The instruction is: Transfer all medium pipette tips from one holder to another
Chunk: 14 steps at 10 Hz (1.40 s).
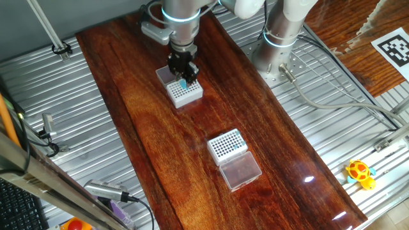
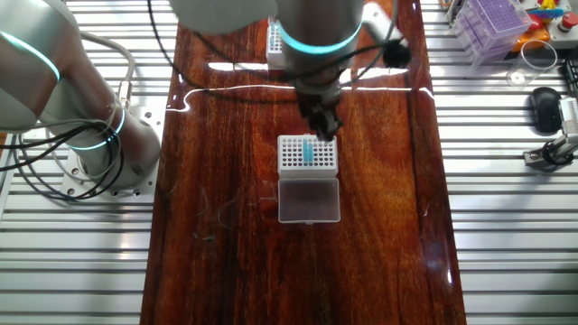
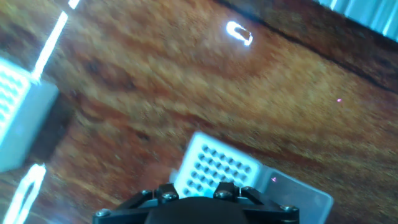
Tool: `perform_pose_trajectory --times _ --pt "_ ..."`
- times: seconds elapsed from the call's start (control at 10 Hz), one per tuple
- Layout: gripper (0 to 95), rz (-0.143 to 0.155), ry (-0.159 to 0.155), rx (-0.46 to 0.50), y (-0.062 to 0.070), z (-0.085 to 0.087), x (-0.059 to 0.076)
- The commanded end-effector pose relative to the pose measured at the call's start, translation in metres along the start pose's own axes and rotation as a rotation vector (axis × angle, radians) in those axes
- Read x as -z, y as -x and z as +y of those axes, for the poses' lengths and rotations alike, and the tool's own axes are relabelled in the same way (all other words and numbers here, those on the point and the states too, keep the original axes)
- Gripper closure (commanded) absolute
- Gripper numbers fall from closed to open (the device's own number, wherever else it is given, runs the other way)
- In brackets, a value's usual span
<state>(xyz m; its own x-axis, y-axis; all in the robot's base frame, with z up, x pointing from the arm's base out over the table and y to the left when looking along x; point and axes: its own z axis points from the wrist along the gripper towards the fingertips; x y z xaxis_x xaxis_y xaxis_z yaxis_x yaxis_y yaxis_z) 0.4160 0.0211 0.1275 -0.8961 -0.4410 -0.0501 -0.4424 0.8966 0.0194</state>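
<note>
you have a long wooden table [image 1: 147, 121] with plenty of bare room between the two racks, so travel is easy; the ribbed metal on both sides and the cables by the arm base are well apart from your path. the near rack [image 1: 185, 91] sits under the gripper [image 1: 183, 78]; the far rack [image 1: 227, 145], with its clear lid lying open beside it, waits down the board. the medium pipette tips [image 2: 309, 152] stand in the near rack, a teal one right at the fingers. i cannot tell whether the jaws are clamped on it. the likely risk: a weak or skewed grip lets the tip drop or tilt, or tugs the light rack along.
</note>
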Motion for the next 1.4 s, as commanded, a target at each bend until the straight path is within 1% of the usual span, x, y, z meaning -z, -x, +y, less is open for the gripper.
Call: perform_pose_trajectory --times 0.1,0.2,0.3,0.4,0.5,0.7,0.9,1.0,1.3,1.4 --pt "57.0 0.012 0.004 -0.050 0.027 0.035 0.007" --pt "57.0 0.020 0.002 -0.085 0.039 0.059 0.008" --pt "57.0 0.023 0.002 -0.101 0.046 0.072 0.009" --pt "57.0 0.024 0.002 -0.125 0.054 0.092 0.009" --pt "57.0 0.032 -0.001 -0.146 0.061 0.110 0.009" --pt "57.0 0.037 -0.002 -0.177 0.069 0.137 0.008" --pt "57.0 0.038 -0.001 -0.185 0.069 0.157 0.005" --pt "57.0 0.041 0.002 -0.171 0.067 0.159 0.005" --pt "57.0 0.043 0.008 -0.164 0.063 0.159 0.004" --pt "76.0 0.036 0.020 -0.165 0.061 0.157 0.005"
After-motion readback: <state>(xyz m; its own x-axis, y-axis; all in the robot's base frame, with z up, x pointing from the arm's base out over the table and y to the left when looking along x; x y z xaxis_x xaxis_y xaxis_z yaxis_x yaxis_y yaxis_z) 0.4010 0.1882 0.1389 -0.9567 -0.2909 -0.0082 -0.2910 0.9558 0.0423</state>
